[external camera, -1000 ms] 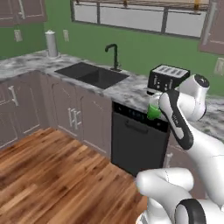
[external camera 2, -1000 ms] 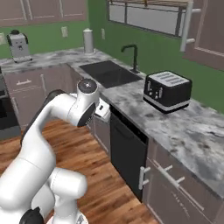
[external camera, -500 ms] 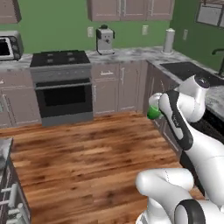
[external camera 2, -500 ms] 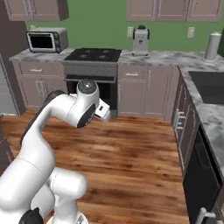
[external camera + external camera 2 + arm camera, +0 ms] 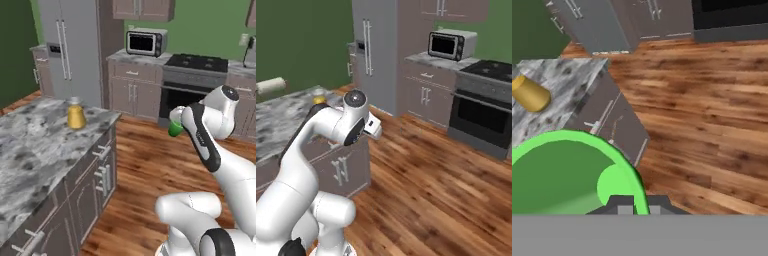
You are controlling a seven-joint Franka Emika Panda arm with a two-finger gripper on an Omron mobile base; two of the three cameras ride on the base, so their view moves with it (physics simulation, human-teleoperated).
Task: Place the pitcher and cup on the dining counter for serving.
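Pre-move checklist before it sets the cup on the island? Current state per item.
1. Cup in the gripper: ok, the fingers sit at its rim and it hangs by the arm above the floor.
2. Cup upright: cannot tell exactly; the hand view looks down into its open mouth.
3. Pitcher on the dining counter: ok, upright near the far corner.
4. Bare stone for the cup: ok, open marble beside the pitcher.
5. Cup over the counter: not ok, it is over the wood floor, off to the side of the island.
6. Chair at the counter's far side: ok, away from the pitcher.
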